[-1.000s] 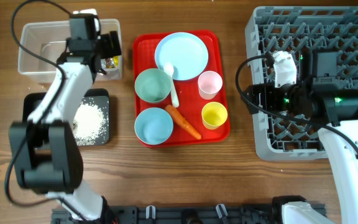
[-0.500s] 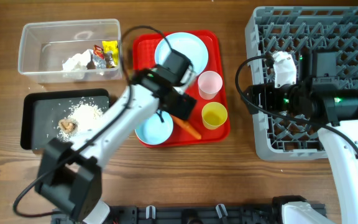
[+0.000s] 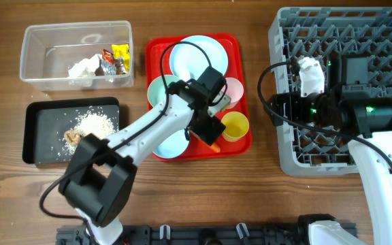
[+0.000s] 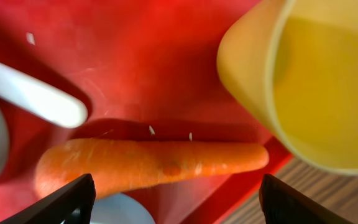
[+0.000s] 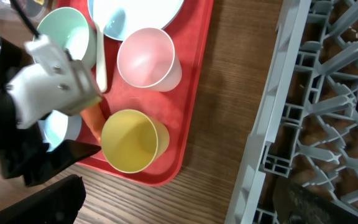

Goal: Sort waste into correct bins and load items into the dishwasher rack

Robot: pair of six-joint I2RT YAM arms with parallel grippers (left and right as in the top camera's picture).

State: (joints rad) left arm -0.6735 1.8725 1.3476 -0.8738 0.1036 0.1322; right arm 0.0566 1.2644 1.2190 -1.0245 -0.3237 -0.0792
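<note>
The orange carrot [image 4: 148, 165] lies on the red tray [image 3: 158, 51] between the yellow cup [image 3: 235, 126] and the lower blue bowl [image 3: 172, 144]. My left gripper [image 3: 208, 133] hovers just above the carrot, open, with a finger tip on each side of it in the left wrist view [image 4: 179, 205]. The white spoon [image 4: 30, 96] lies close by. The pink cup [image 5: 146, 59], teal bowl [image 5: 70, 34] and pale blue plate [image 3: 199, 58] stay on the tray. My right gripper [image 3: 272, 109] is open and empty beside the grey dishwasher rack [image 3: 346, 136].
The clear tub [image 3: 77, 34] holds white tissue [image 3: 82, 68] and wrappers [image 3: 114, 58]. The black tray [image 3: 36, 136] holds rice [image 3: 97, 124] and a food scrap [image 3: 72, 138]. Bare wood lies between the red tray and the rack.
My left arm has swung from the clear tub across to the red tray and come down over the carrot. The right arm has not moved.
</note>
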